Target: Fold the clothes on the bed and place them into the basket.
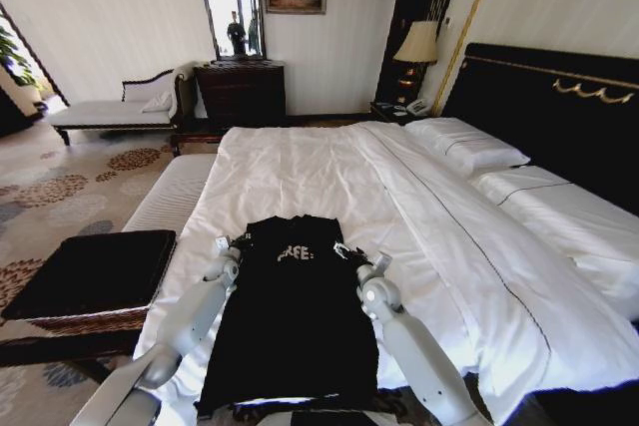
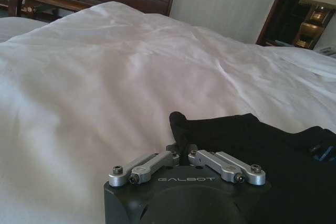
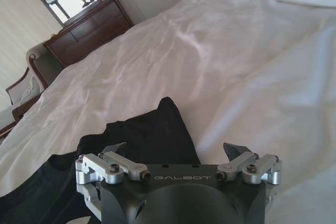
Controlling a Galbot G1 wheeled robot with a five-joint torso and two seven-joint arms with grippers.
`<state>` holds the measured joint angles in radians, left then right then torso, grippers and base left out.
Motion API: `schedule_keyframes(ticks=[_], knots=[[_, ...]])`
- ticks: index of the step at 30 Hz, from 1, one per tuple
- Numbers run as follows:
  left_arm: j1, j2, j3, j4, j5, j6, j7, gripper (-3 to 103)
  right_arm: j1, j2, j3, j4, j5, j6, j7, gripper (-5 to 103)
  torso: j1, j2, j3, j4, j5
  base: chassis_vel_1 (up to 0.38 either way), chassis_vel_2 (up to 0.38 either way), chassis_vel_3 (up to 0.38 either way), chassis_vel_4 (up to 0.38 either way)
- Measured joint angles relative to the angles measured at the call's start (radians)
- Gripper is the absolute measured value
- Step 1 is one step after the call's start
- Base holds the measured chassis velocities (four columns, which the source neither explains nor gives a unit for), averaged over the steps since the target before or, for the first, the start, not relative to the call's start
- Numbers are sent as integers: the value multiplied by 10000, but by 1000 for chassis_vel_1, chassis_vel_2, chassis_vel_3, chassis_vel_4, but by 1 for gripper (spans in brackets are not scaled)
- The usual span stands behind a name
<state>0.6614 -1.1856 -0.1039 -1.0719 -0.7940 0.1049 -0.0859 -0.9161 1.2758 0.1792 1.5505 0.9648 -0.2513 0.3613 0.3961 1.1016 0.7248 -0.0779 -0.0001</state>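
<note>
The black T-shirt with white chest lettering lies flat on the white bed, hem toward the near edge. My left gripper is at the shirt's left sleeve. In the left wrist view that gripper is shut on a raised corner of the black cloth. At the other sleeve, my right gripper stands open. In the right wrist view it has its fingers spread over the sleeve tip. The wicker basket with its black top stands on a dark wooden bench left of the bed.
A pale striped bench runs along the bed's left side beyond the basket. Pillows and the black headboard lie to the right. A dark dresser, a chaise and a lamp stand at the far wall.
</note>
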Motion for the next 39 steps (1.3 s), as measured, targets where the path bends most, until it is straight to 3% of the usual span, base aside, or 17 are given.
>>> schedule_keyframes(ticks=[4, 7, 8, 12, 26, 30, 32, 33, 34, 39], knots=[[24, 9, -1, -56, -28, -13, 6, 2, 871, -10, -29, -915, 1024, -600, -422, 100, -1, 0, 0, 0, 0, 0, 0, 0, 0], [81, 55, -9, -183, -198, -12, 6, 2, 2080, 46, -158, -2357, 1445, -719, -1339, 100, 1, 0, 0, 2, 0, 0, 0, 0, 0], [81, 55, -9, -183, -198, -12, 6, 2, 2080, 46, -158, -2357, 1445, -719, -1339, 100, 1, 0, 0, 2, 0, 0, 0, 0, 0], [144, 104, 5, -324, -307, 24, 6, 2, 3016, 38, -465, -4085, 912, -618, -2604, 100, 2, 0, 1, 1, 1, 0, 0, 0, 0], [16, 117, 78, -224, -442, 44, 45, 2, 3973, 291, -731, -6399, 208, -194, -3713, 102, 1, 0, 0, 1, 1, 0, 0, 0, 0], [-102, 56, 161, -90, -480, 47, 72, 2, 4196, 395, -731, -6848, 198, -58, -3968, 84, 0, 1, 0, 0, 0, 0, 0, 0, 0], [-132, 45, 181, -58, -492, 48, 82, 2, 4263, 427, -732, -7024, 198, 47, -4066, 84, 0, 1, 0, 0, 1, 0, 0, 0, 0], [-166, 38, 198, -30, -509, 53, 98, 2, 4365, 471, -732, -7275, 198, 139, -4179, 73, 0, 1, 0, 0, 1, 0, 0, 0, 0], [-191, 37, 211, -7, -523, 55, 112, 2, 4446, 499, -732, -7477, 195, 208, -4277, 73, 0, 1, 0, 1, 0, 0, 0, 0, 0], [-275, 19, 238, 103, -570, 57, 145, 2, 4555, 539, -725, -7784, 169, 331, -4462, 51, 0, 1, 0, 0, 1, 0, 0, 0, 0]])
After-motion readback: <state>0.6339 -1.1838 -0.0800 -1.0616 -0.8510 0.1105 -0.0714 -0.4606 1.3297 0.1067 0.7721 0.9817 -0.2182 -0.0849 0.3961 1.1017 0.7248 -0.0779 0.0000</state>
